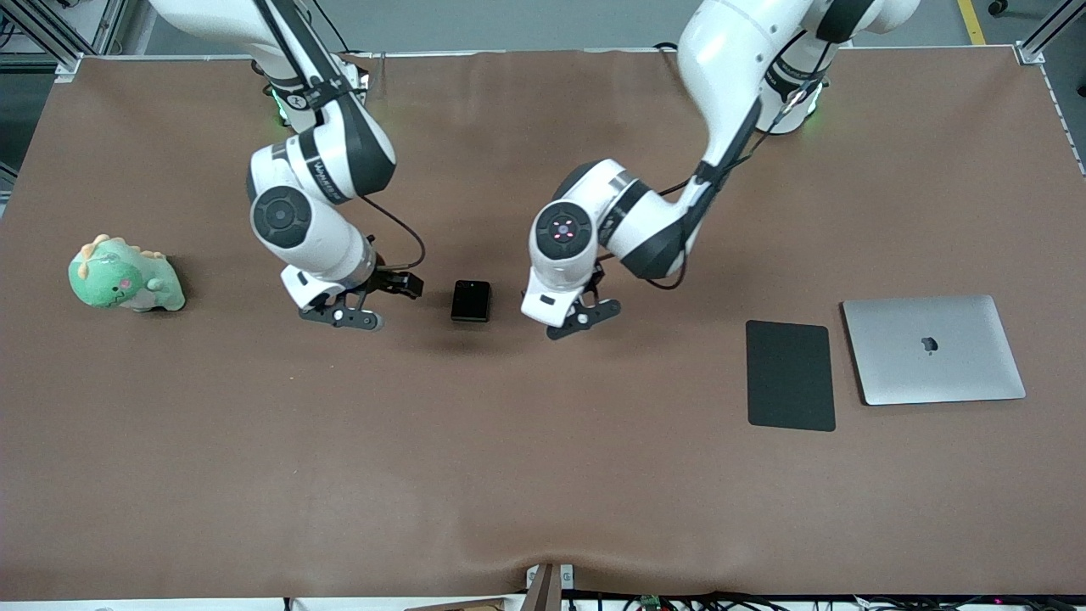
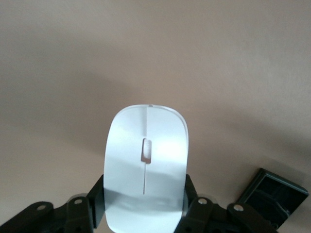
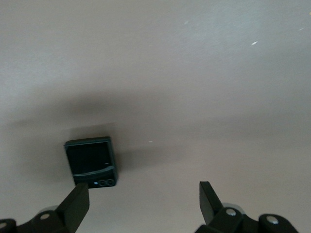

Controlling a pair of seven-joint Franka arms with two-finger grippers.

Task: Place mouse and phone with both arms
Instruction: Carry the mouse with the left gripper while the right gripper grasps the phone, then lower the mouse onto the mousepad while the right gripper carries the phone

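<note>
The mouse, glossy and probably light and slippery, sits pinched by its long sides in the left gripper over mid-table. The phone, stiff and slick, lies flat mid-table; the right gripper hovers beside it, jaws wide, best closing across its edges.
</note>
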